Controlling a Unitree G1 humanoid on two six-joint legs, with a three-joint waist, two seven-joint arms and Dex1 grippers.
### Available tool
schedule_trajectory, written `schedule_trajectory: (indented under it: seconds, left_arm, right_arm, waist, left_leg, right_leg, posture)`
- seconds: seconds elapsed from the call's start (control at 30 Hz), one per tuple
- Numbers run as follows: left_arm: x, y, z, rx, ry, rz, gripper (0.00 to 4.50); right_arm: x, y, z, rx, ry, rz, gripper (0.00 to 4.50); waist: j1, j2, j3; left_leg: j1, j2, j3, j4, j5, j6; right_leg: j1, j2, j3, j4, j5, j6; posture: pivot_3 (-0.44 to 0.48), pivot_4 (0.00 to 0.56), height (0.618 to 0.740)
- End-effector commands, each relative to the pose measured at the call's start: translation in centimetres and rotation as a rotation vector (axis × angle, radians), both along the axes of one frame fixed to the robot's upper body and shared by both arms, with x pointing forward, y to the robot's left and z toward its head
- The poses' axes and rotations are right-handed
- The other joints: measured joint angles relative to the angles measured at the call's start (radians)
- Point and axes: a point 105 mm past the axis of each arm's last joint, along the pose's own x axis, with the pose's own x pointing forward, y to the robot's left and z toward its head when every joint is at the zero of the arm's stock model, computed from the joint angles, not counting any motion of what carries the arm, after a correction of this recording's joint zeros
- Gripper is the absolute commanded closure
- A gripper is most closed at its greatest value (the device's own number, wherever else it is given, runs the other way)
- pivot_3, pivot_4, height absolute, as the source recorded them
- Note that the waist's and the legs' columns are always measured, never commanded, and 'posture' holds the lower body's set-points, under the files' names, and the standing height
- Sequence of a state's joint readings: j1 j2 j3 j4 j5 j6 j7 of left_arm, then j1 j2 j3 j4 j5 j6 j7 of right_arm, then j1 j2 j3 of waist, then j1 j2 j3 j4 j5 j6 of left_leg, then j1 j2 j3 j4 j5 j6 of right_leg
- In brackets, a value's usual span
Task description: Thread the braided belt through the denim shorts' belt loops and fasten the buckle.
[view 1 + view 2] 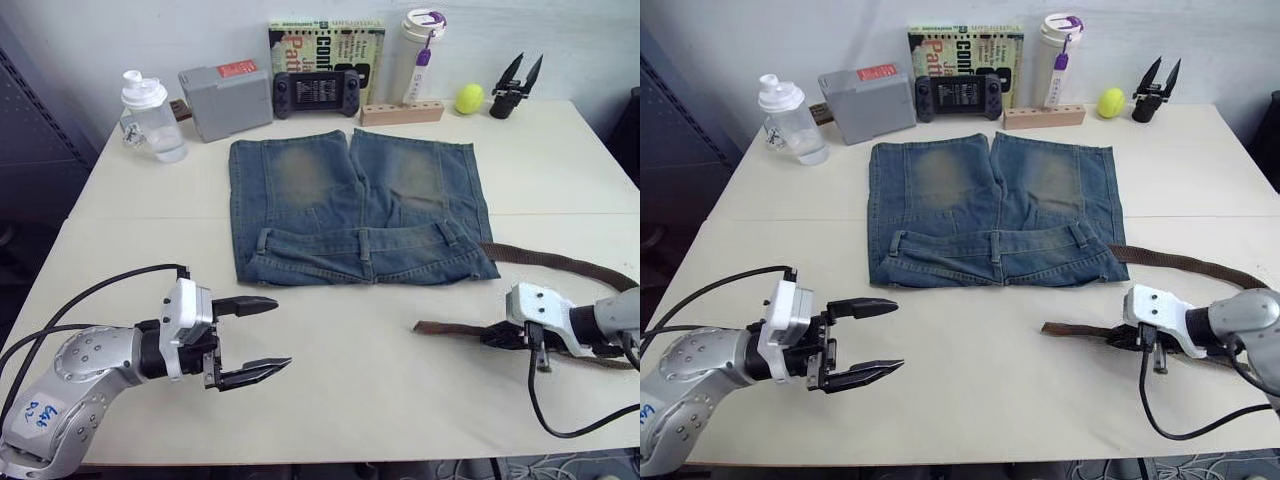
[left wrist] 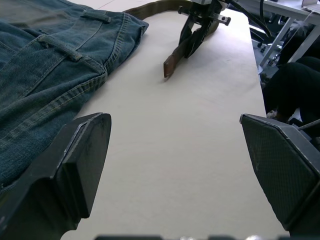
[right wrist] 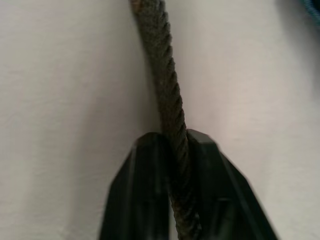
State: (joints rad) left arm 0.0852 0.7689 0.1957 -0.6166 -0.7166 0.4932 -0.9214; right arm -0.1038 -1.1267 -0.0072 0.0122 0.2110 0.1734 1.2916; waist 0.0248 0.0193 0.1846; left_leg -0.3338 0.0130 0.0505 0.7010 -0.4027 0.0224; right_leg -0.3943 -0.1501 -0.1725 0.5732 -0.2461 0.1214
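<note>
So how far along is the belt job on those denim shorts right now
Early stage. Done: the right pincer is shut on the braided belt, near its free end on the table. In hand: that end points toward the denim shorts but lies apart from them. The left pincer hangs open beside the waistband. Left: no belt loops threaded, and nothing fastened.
</note>
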Motion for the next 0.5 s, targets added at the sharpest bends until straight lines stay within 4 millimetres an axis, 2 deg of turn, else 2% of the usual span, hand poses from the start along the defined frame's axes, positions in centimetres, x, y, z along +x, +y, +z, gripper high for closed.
schedule_trajectory:
  seconds: [0.03, 0.13, 0.2, 0.27, 0.33, 0.4, 0.5]
  left_arm:
    - [0.5, 1.1, 1.3, 0.003, -0.016, -0.018, 0.00]
    - [1.9, 2.1, 2.3, 0.003, -0.018, -0.030, 0.00]
    - [3.2, 1.9, 2.9, 0.009, -0.035, -0.050, 0.00]
    - [4.2, 0.9, 3.1, 0.039, -0.057, -0.116, 0.00]
    - [4.7, -0.2, 3.2, 0.041, -0.061, -0.172, 0.00]
    - [4.4, -1.7, 3.6, -0.017, -0.027, -0.251, 0.00]
    - [4.3, -3.4, 3.0, -0.042, -0.005, -0.310, 0.00]
  right_arm:
    - [-0.8, 2.4, 0.1, 0.103, 0.009, 0.067, 4.42]
    - [-0.5, 5.1, 2.5, 0.210, -0.034, 0.124, 4.42]
    - [-0.6, 6.7, 3.7, 0.251, -0.037, 0.180, 4.42]
    - [-0.6, 8.9, 4.6, 0.253, -0.055, 0.244, 4.42]
    - [-0.3, 10.0, 4.8, 0.235, -0.075, 0.279, 4.42]
    - [0.3, 11.2, 5.0, 0.243, -0.108, 0.288, 4.42]
    - [0.2, 12.7, 5.5, 0.248, -0.127, 0.336, 4.42]
  waist:
    - [0.000, 0.000, 0.000]
    - [0.000, 0.002, 0.001]
    - [0.000, 0.006, 0.003]
    - [0.002, 0.007, 0.004]
    - [0.001, 0.006, 0.004]
    - [0.001, 0.004, 0.004]
    - [0.000, 0.003, 0.004]
  left_leg:
    - [0.000, 0.000, 0.000, 0.000, 0.000, 0.000]
    - [-0.001, 0.000, 0.000, 0.001, 0.000, -0.002]
    - [-0.001, 0.000, 0.000, 0.001, 0.000, -0.003]
    - [-0.002, -0.001, 0.001, 0.001, 0.000, -0.003]
    - [-0.002, -0.002, 0.001, 0.001, 0.000, -0.003]
    - [-0.002, -0.002, 0.002, 0.000, 0.000, -0.003]
    - [-0.004, -0.002, 0.006, 0.000, 0.000, -0.003]
  right_leg:
    - [0.000, 0.000, 0.000, 0.000, 0.000, 0.000]
    - [-0.001, 0.002, -0.001, 0.001, -0.001, -0.002]
    - [-0.002, 0.003, -0.001, 0.002, -0.001, -0.003]
    - [-0.004, 0.002, 0.000, 0.002, -0.001, -0.002]
    - [-0.004, 0.002, 0.000, 0.003, -0.001, -0.002]
    - [-0.004, 0.003, 0.000, 0.002, -0.001, -0.002]
    - [-0.004, 0.003, 0.000, 0.001, -0.001, -0.002]
  posture:
    - [0.000, 0.150, 0.722]
    - [0.000, 0.150, 0.722]
    - [0.000, 0.150, 0.722]
    - [0.000, 0.150, 0.722]
    - [0.000, 0.150, 0.722]
    - [0.000, 0.150, 0.722]
    - [0.000, 0.150, 0.722]
